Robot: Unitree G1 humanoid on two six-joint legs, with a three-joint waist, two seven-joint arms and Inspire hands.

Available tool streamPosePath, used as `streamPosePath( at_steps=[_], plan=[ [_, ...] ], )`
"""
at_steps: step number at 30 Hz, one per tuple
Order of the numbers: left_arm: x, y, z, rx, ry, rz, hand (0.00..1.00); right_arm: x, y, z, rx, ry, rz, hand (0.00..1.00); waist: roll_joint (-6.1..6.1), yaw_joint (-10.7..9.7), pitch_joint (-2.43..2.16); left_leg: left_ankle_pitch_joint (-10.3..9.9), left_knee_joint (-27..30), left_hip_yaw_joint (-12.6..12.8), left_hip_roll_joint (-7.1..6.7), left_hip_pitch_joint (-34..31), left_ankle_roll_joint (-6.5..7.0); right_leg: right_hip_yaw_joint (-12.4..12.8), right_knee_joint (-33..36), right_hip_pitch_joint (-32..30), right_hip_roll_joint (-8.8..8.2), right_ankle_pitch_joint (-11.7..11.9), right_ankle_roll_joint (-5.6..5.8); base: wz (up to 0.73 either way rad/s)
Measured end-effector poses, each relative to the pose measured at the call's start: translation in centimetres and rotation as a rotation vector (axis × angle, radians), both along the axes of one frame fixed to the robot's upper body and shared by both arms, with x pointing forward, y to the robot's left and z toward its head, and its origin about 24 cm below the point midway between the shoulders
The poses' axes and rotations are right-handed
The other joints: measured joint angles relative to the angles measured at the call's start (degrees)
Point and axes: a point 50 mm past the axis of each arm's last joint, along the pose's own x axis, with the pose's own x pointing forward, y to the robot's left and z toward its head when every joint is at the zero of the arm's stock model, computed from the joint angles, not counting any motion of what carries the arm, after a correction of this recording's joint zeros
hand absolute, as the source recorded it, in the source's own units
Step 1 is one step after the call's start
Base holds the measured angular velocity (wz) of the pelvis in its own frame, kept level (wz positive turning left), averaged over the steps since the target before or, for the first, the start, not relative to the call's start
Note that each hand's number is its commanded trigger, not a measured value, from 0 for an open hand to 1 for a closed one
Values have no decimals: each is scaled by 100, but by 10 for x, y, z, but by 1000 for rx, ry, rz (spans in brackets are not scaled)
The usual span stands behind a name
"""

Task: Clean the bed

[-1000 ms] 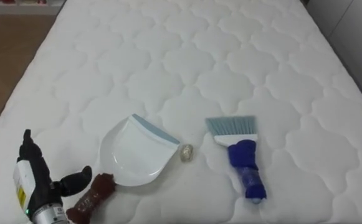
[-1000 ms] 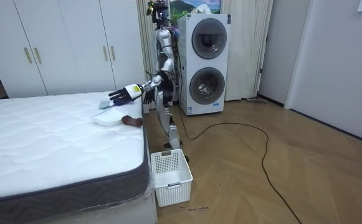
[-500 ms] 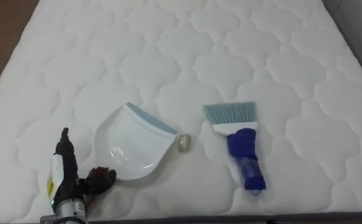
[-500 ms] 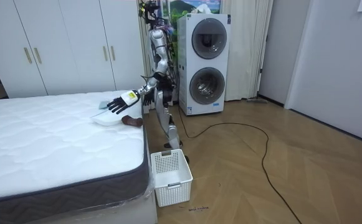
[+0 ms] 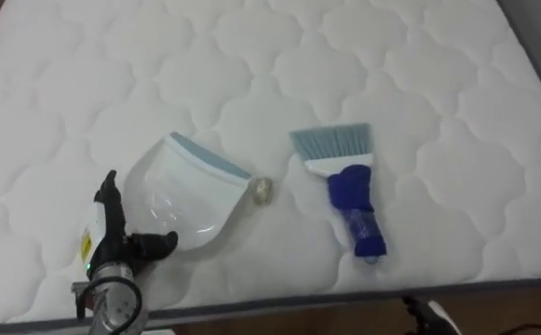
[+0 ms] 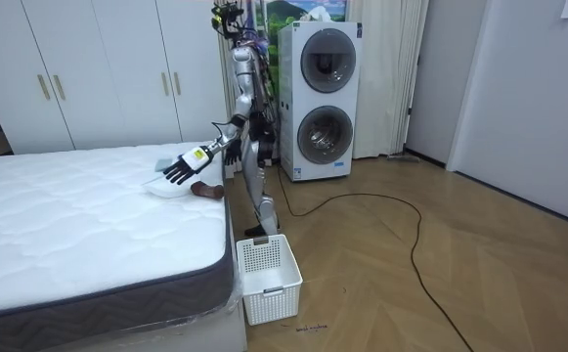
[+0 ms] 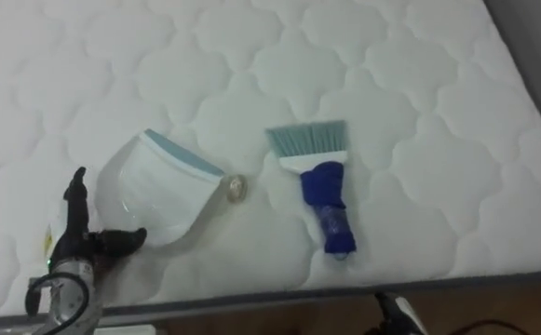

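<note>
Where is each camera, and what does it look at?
Left eye view: on the robot's head, looking down at the bed, dustpan and brush; the left robot hand shows lower left.
Right eye view: beside it, same scene and hand.
Room view: across the room, facing the whole robot at the bed's end.
All share bed, dustpan, hand.

**Right eye view.** A white quilted bed (image 7: 419,112) seen from above, its near edge running along the bottom. Left of centre lies a white dustpan (image 7: 154,191), its blue-grey lip turned up and to the right. A small pale scrap (image 7: 236,189) sits just beside that lip. Further right — apart from both — lies a brush (image 7: 324,200), pale teal bristles pointing away, blue handle toward the near edge. The left hand (image 7: 73,231) is at the dustpan's near left corner — fingers straight, thumb spread toward the pan.
</note>
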Motion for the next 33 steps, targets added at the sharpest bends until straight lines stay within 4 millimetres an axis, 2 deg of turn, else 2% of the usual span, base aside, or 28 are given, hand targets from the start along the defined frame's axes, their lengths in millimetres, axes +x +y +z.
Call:
streamPosePath(
  at_steps=[3,8,10,17,24,33],
  plan=[
    [0,0,-1,4,12,2,0,3,3,0,11,-3,5,0,18,-15,20,7,193,-44,-48,-222,26,4,119,-175,-53,-22,20,14],
    [4,2,-2,12,30,10,0,16,3,5,16,-28,12,0,61,-29,95,-26,429,-65,-107,-622,71,-19,447,-535,-144,-25,28,7],
    [7,1,0,15,31,11,0,19,1,7,13,-39,15,0,78,-36,111,-35,582,-76,-112,-791,78,-51,579,-668,-172,-44,16,10],
    [10,0,2,12,14,22,0,26,-1,11,10,-72,4,0,86,-32,117,-83,928,-75,-121,-1231,78,-16,867,-1094,-205,-79,-6,1],
    [11,0,4,24,-8,50,0,27,1,11,21,-84,-19,0,88,-38,124,-131,988,-48,-122,-1302,85,-9,959,-1169,-213,-122,1,0],
    [25,-1,14,36,-62,66,0,35,2,15,31,-117,-51,0,54,-53,155,-174,1279,-45,-148,-1678,83,-33,1288,-1550,-297,-268,-13,4]
  ],
)
